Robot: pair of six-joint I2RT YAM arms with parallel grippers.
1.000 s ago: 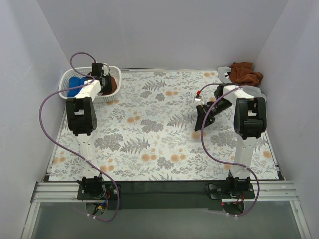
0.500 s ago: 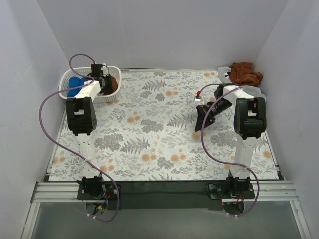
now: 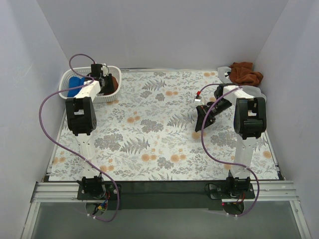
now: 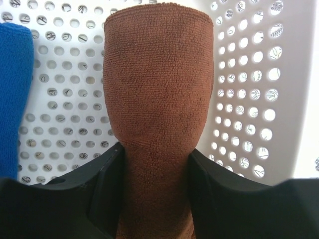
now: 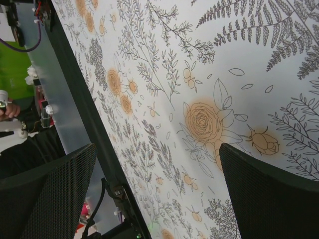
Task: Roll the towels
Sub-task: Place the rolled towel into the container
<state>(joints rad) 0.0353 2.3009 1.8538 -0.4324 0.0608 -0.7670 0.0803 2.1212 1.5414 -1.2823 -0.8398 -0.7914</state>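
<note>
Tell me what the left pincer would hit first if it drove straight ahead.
The left pincer is opening around the rolled rust-brown terry towel, whose far end would probably press into the white perforated plastic basket first; the gap between them is unclear.

Left gripper [image 3: 105, 81] is reaching into the white basket [image 3: 65, 79] at far left, sitting against the rolled rust-brown towel [image 3: 114, 84]. The blue towel [image 3: 75, 83] is lying in the basket's left part. Right gripper [image 3: 203, 119] is hanging over the floral table [image 3: 149, 124]. The crumpled rust-brown towel [image 3: 245, 72] is lying at the far right corner, touching the light grey towel [image 3: 224, 74].
</note>
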